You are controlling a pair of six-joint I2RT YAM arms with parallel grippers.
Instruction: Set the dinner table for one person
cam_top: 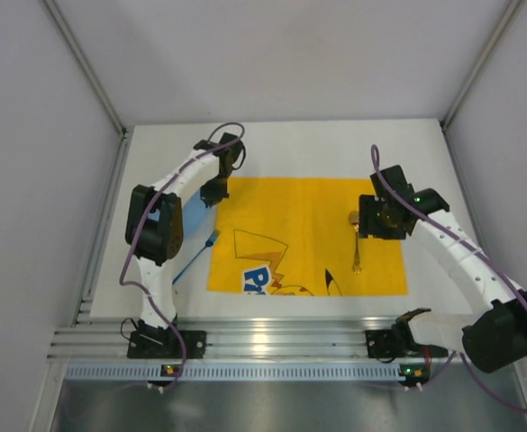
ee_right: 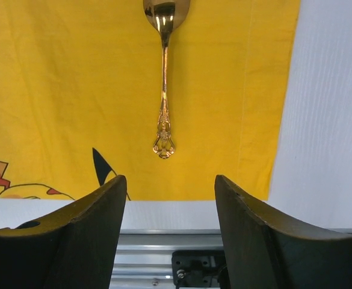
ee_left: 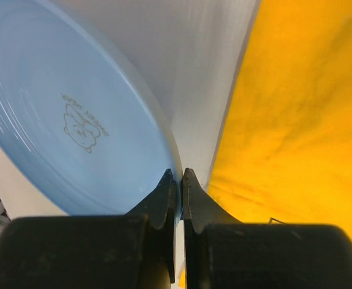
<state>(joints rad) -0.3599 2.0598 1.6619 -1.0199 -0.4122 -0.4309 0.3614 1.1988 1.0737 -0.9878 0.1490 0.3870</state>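
At the left, the plate (ee_left: 73,120) is being pinched at its rim by the left pincer (ee_left: 177,174). The jaws are being pressed almost together, with only the thin blue edge between them. The plate is being held tilted, just beside the left edge of the placemat (ee_left: 296,108), with a bare strip of the white surface (ee_left: 194,72) showing between the two. The coming move is judged to turn on this: the yellow cloth lies to the right of the grasped plate, so a short carry rightward is being called for. The left arm is the nearer one for it.

In the middle, the placemat is lying flat on the surface, which is spreading out beyond the cloth on every side to the grey walls and the near rail (cam_top: 263,342).

At the right, the spoon (ee_right: 163,90) is lying on the cloth near its right edge. Its long axis is running from far to near, bowl away and handle end toward the arm bases. The right pincer (ee_right: 169,180) is being held about half open over it, nothing between its jaws, handle end just ahead of the tips.

Being counted: one plate, one spoon, one placemat, two arms. No fork, knife or cup is being shown.
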